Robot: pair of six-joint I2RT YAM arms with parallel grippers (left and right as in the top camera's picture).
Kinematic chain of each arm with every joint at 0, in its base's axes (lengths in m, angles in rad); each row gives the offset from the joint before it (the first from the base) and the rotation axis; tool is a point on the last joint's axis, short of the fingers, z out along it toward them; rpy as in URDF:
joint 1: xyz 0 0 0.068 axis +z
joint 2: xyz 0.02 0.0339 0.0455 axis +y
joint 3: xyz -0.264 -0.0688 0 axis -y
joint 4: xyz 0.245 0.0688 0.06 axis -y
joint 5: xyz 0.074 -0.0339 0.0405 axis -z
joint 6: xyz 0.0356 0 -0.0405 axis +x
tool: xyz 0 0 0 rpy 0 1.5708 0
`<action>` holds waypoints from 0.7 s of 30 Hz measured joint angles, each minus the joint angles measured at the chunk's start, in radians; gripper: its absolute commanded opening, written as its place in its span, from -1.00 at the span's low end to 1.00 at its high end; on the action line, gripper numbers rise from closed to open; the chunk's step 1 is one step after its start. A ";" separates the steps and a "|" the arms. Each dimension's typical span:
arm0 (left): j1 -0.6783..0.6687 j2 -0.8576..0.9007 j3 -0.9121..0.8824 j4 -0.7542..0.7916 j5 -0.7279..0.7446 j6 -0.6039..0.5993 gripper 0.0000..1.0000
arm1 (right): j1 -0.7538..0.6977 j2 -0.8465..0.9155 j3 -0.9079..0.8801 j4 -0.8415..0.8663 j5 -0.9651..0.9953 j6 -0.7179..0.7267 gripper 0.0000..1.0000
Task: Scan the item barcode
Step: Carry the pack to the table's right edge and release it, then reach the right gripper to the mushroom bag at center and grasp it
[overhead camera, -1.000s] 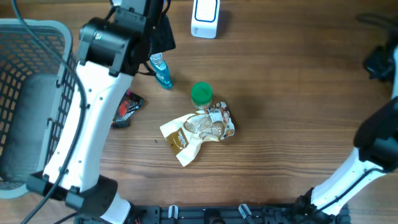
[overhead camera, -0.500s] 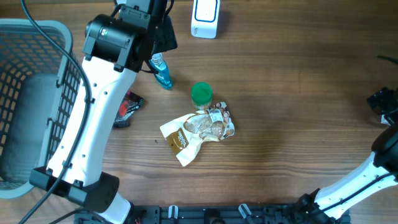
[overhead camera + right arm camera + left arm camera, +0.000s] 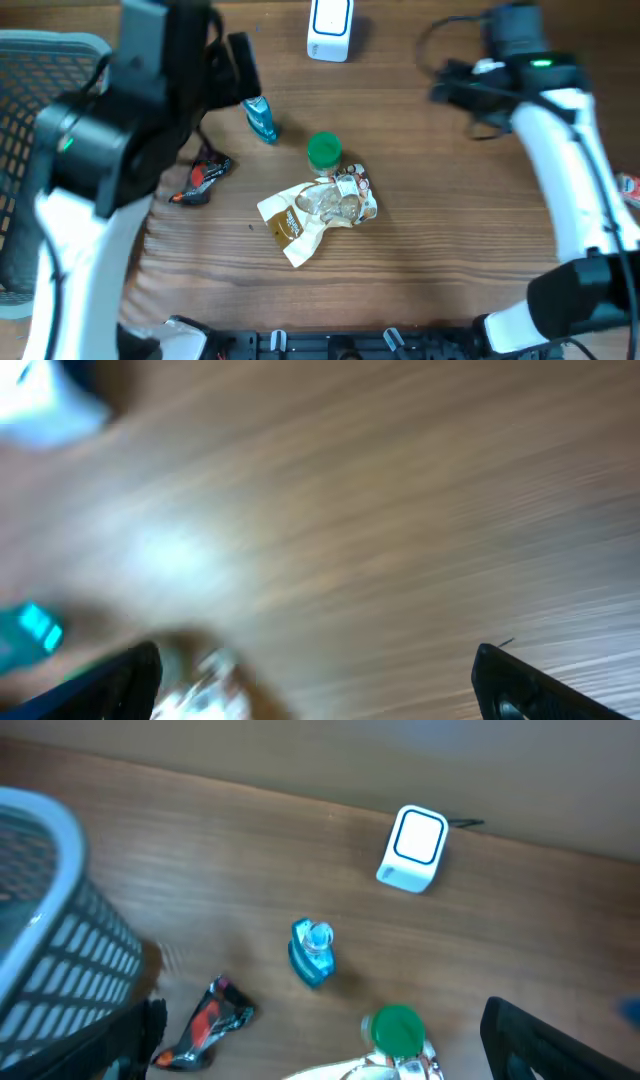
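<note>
Left wrist view: left tool [image 3: 320, 1020] spread wide above the blue bottle [image 3: 312, 952], right tool [image 3: 315, 660] also apart, empty.

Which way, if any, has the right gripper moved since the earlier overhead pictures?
Yes. The right gripper swung in from the picture's right edge toward the white scanner.

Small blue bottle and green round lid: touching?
Apart. Overhead view shows bare wooden table between the small blue bottle and the green round lid; left wrist view agrees.
</note>
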 measured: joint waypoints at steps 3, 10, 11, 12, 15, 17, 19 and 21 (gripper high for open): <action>0.000 -0.074 0.002 -0.041 0.000 0.003 1.00 | 0.222 0.007 0.000 0.012 -0.036 0.006 1.00; 0.000 -0.118 0.002 -0.164 -0.008 0.006 1.00 | 0.296 0.007 -0.073 -0.157 -0.152 0.105 0.95; 0.000 -0.109 0.003 -0.175 -0.008 0.006 1.00 | 0.296 0.006 -0.099 -0.150 -0.181 0.113 0.87; 0.000 -0.090 0.003 -0.196 -0.011 0.007 1.00 | 0.296 0.006 -0.143 -0.149 -0.217 0.122 0.83; 0.000 -0.040 -0.019 -0.185 -0.010 0.006 1.00 | 0.296 0.006 -0.272 -0.115 -0.284 0.137 0.46; 0.000 -0.002 -0.079 -0.166 -0.010 0.006 1.00 | 0.296 0.008 -0.367 -0.039 -0.323 0.141 0.21; 0.000 0.021 -0.146 -0.121 -0.009 0.007 1.00 | 0.296 0.005 -0.472 0.122 -0.386 0.117 0.13; 0.000 0.031 -0.206 -0.085 -0.010 0.006 1.00 | 0.296 0.005 -0.557 0.237 -0.412 0.113 0.16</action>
